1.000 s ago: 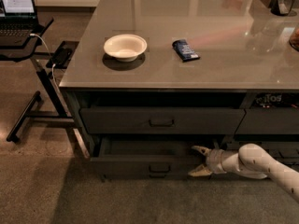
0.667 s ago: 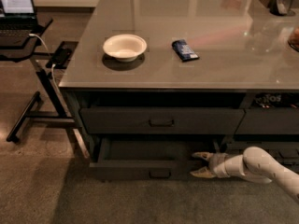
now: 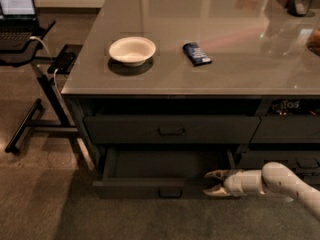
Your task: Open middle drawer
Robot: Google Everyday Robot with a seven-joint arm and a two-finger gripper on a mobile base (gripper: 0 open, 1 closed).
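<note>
Farther out, middle drawer [image 3: 131, 188] left of gripper [image 3: 206, 183]

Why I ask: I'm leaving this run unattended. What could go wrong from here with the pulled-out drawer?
1. The gripper sits low at the right end of the middle drawer front, well off its centre handle; force applied there could skew the drawer and jam it.
2. The jaws are shut, not clamped on the handle, so contact may slip off the front.
3. The drawer is pulled well out; further pulling might overrun its stops.
</note>
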